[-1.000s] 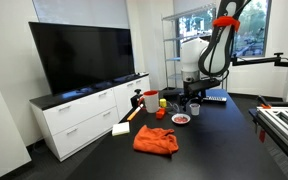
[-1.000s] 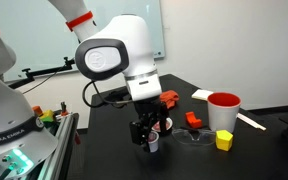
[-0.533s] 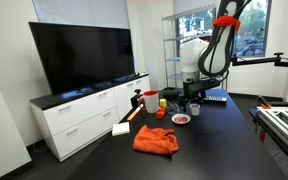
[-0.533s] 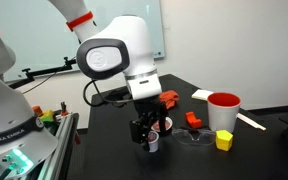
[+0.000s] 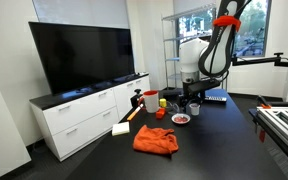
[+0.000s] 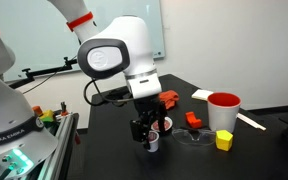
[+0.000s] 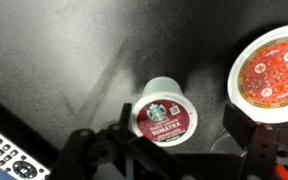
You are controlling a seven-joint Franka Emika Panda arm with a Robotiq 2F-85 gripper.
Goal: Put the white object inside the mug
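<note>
The white object is a small coffee pod (image 7: 164, 114) with a dark red foil lid, standing on the black table. My gripper (image 7: 184, 120) is low over it and open; the pod sits between the fingers, close to one finger (image 7: 127, 112) and apart from the other. In an exterior view the gripper (image 6: 149, 141) is down at the table with the pod (image 6: 155, 144) at its tips. The red mug (image 6: 224, 108) stands upright farther along the table, apart from the gripper; it also shows in an exterior view (image 5: 150, 98).
A round dish with a red pattern (image 7: 275, 64) lies right beside the pod. A yellow block (image 6: 224, 140) and a red object (image 6: 192, 119) sit near the mug. An orange cloth (image 5: 156, 139) lies on the table. A remote (image 7: 2, 150) lies at the edge of the wrist view.
</note>
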